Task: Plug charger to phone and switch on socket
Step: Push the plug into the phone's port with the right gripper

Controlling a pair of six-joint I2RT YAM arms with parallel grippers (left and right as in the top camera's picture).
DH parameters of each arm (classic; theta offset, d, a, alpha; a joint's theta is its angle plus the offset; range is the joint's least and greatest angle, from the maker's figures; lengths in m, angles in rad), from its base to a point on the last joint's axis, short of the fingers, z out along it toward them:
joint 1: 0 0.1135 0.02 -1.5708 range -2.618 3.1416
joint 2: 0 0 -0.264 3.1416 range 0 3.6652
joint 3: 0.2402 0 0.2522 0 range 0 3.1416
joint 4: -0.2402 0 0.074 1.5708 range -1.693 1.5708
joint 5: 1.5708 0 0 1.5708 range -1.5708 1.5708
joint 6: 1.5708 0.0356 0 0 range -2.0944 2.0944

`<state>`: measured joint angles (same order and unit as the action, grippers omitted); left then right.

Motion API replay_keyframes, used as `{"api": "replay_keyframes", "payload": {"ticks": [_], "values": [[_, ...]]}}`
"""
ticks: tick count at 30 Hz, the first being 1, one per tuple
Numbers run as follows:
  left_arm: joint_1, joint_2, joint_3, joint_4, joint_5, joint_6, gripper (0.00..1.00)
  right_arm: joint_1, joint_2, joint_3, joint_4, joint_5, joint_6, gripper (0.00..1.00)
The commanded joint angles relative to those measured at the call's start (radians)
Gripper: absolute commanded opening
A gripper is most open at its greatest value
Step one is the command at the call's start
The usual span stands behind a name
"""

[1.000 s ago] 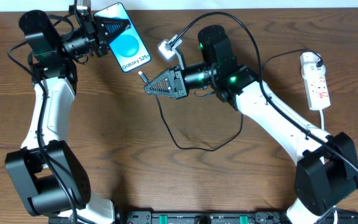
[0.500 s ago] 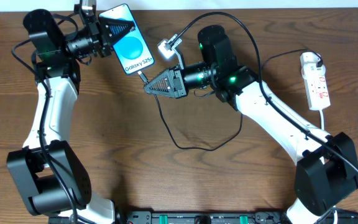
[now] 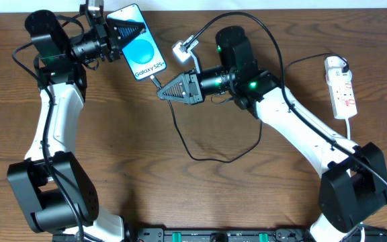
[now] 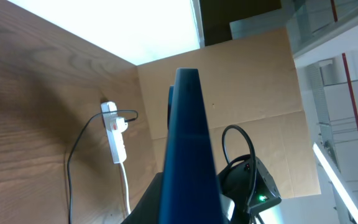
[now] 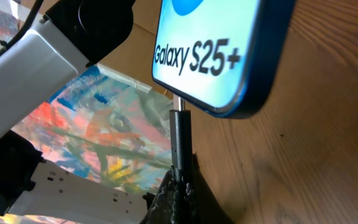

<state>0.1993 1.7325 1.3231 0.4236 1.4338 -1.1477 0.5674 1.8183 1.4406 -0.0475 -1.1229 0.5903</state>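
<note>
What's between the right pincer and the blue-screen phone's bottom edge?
Only the black charger connector tip, gripped by the right pincer and reaching the blue-screened Galaxy smartphone's lower edge. The right wrist view shows it best.

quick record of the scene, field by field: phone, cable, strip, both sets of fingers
phone: screen lit, held up off the table
left fingers: shut on the phone's upper end
right fingers: shut on the charger cable just behind its tip
cable tip: at the phone's bottom edge, metal end showing, not fully in
cable slack: loops on the table under the right arm
power strip: flat at the table's right side, apart from both arms
strip switch: too small to tell
stage: plugging in the phone
</note>
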Motion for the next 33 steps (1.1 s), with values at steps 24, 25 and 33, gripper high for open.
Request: {"api": "replay_keyframes", "payload": {"ticks": [24, 25, 33], "values": [[-0.005, -0.007, 0.025, 0.008, -0.005, 0.029, 0.08, 0.017, -0.029, 0.012, 0.066, 0.137, 0.088, 0.01], [-0.005, -0.007, 0.025, 0.008, -0.005, 0.029, 0.07, 0.017, -0.029, 0.012, 0.071, 0.138, 0.089, 0.01], [-0.005, -0.007, 0.025, 0.008, -0.005, 0.029, 0.07, 0.015, -0.029, 0.012, 0.12, 0.183, 0.117, 0.01]]}}
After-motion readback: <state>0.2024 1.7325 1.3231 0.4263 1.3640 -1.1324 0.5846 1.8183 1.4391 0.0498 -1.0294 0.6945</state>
